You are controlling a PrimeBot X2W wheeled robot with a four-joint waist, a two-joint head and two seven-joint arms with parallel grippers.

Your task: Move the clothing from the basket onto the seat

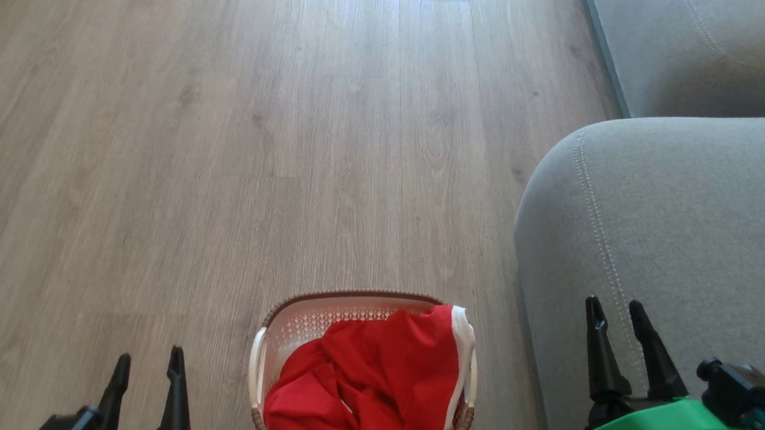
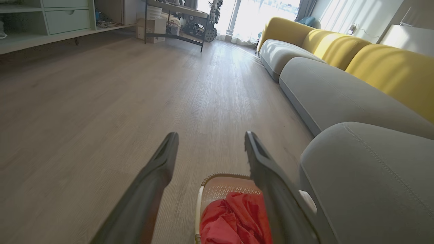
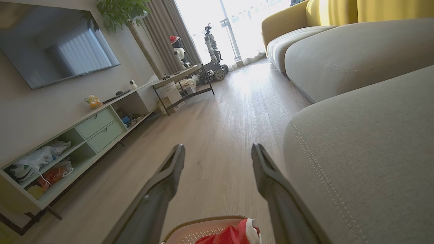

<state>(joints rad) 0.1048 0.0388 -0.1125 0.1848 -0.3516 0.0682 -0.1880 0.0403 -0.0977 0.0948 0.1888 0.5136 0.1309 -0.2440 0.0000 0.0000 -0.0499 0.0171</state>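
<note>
The red garment lies heaped in the basket on the floor, just left of the grey sofa seat. Both the left gripper and right gripper stand spread apart and empty. Nothing is grasped yet, so the next move likely calls for reaching down into the basket and pinching the cloth.

Pale wood floor stretches ahead of me to a sunlit window. On my left a TV hangs above a low cabinet; a plant stands beyond.

open floor left, seat blocking right
</note>
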